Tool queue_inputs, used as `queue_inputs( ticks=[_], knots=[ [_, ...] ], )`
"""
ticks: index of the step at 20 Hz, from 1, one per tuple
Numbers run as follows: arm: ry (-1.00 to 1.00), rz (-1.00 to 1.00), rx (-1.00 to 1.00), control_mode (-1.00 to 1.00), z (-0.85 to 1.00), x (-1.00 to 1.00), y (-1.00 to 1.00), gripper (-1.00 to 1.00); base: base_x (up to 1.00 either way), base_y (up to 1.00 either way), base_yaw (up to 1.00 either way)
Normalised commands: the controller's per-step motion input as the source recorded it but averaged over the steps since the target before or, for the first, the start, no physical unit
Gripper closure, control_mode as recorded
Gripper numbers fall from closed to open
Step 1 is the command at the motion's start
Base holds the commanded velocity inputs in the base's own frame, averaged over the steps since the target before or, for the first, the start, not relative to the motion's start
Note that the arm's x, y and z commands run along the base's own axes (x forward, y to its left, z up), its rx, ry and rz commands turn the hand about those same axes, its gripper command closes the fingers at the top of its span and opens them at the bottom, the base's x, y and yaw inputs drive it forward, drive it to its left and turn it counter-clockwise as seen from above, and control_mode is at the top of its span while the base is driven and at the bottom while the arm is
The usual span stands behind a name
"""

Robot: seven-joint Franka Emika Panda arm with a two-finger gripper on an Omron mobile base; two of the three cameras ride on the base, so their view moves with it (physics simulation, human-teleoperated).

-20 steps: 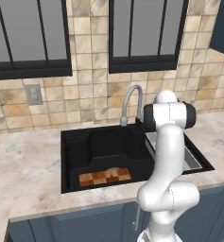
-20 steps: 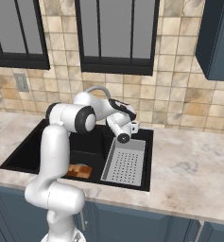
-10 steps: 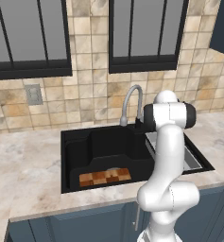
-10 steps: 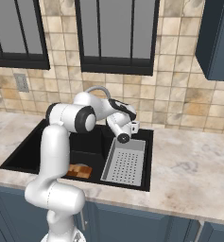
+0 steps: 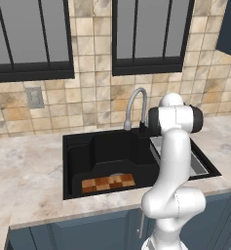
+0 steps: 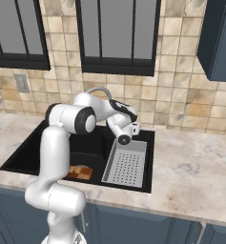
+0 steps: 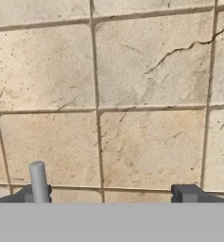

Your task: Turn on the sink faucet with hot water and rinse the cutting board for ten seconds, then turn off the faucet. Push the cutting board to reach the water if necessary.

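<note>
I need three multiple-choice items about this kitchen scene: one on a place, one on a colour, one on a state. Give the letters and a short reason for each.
1. Where does the cutting board lie?
A. on the counter
B. at the sink's front edge, inside
C. on the drainer tray

2. What colour is the sink?
A. black
B. white
C. silver

3. How is the gripper?
A. shut on the board
B. shut on nothing
C. open

Answers: 1 B, the board rests on the basin floor near the front wall. 2 A, the basin is matte black. 3 C, its fingertips stand wide apart before the wall tiles, by the faucet.
</note>
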Motion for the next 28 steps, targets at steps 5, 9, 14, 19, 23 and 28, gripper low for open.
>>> queue_inputs(
  ticks=[5, 9, 14, 19, 23, 28],
  knots=[
    [0.00, 0.00, 0.00, -1.00, 0.00, -0.31, -0.28, -1.00, 0.00, 0.00, 0.00],
    [0.00, 0.00, 0.00, -1.00, 0.00, -0.31, -0.34, -1.00, 0.00, 0.00, 0.00],
    [0.00, 0.00, 0.00, -1.00, 0.00, -0.15, -0.30, -1.00, 0.00, 0.00, 0.00],
    [0.00, 0.00, 0.00, -1.00, 0.00, -0.01, -0.20, -1.00, 0.00, 0.00, 0.00],
    [0.00, 0.00, 0.00, -1.00, 0.00, 0.00, -0.03, -1.00, 0.00, 0.00, 0.00],
    [0.00, 0.00, 0.00, -1.00, 0.00, 0.00, 0.00, -1.00, 0.00, 0.00, 0.00]
  ],
)
